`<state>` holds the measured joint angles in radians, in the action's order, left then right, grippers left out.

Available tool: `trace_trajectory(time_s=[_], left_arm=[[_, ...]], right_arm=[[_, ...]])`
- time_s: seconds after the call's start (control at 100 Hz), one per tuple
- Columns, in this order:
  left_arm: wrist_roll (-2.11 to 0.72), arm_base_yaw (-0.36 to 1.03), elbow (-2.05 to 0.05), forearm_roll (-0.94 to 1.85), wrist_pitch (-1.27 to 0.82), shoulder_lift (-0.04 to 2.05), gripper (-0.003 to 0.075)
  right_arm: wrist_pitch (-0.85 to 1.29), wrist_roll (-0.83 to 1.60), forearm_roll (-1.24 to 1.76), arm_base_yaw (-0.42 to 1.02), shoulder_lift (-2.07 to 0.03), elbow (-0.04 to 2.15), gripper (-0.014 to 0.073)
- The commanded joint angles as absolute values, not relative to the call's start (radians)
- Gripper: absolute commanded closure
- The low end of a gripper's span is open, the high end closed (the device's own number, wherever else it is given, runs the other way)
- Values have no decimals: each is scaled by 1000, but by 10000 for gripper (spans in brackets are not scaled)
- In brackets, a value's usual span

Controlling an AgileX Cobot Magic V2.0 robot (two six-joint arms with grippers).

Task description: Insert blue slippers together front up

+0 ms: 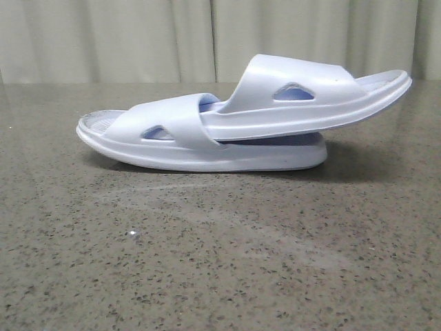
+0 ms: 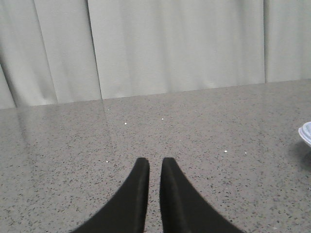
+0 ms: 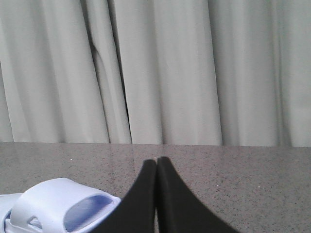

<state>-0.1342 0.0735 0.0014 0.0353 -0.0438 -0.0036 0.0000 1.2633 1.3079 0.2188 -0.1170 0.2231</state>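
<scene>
The two blue slippers lie nested on the speckled table in the front view. The lower slipper (image 1: 165, 131) lies flat, sole down, one end at the left. The upper slipper (image 1: 303, 93) has one end tucked under the lower one's strap and slants up to the right. Neither gripper shows in the front view. My left gripper (image 2: 155, 162) is shut but for a thin slit and holds nothing; a slipper's edge (image 2: 306, 133) shows far off to its side. My right gripper (image 3: 156, 161) is shut and empty, with a slipper strap (image 3: 53, 199) close beside it.
The grey speckled table (image 1: 220, 262) stretches round the slippers. A pale pleated curtain (image 1: 138, 41) hangs along the table's far edge and shows in both wrist views.
</scene>
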Motion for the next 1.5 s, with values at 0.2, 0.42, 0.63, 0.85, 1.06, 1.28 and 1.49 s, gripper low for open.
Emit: trace_trajectory(time_s=[0.2,0.42,0.63,0.85,1.06,1.28,1.49], left_arm=[[-124,72,10,35,27,-33,704],[-124,72,10,35,27,-33,704],[-124,72,10,35,27,-33,704],[-124,72,10,35,27,-33,704],[-124,72,10,35,27,-33,704],[-124,72,10,35,27,-33,704],[-124,72,10,35,27,-33,704]], right_arm=[[-16,1275,1303,220,-126,251,701],[-16,1275,1303,220,-126,251,701],[-16,1275,1303,220,-126,251,701],[-16,1275,1303,220,-126,251,701],[-16,1275,1303,220,-126,251,701],[-16,1275,1341,220,-126,251,701],[0,1110,1151,220,-126,248,701]])
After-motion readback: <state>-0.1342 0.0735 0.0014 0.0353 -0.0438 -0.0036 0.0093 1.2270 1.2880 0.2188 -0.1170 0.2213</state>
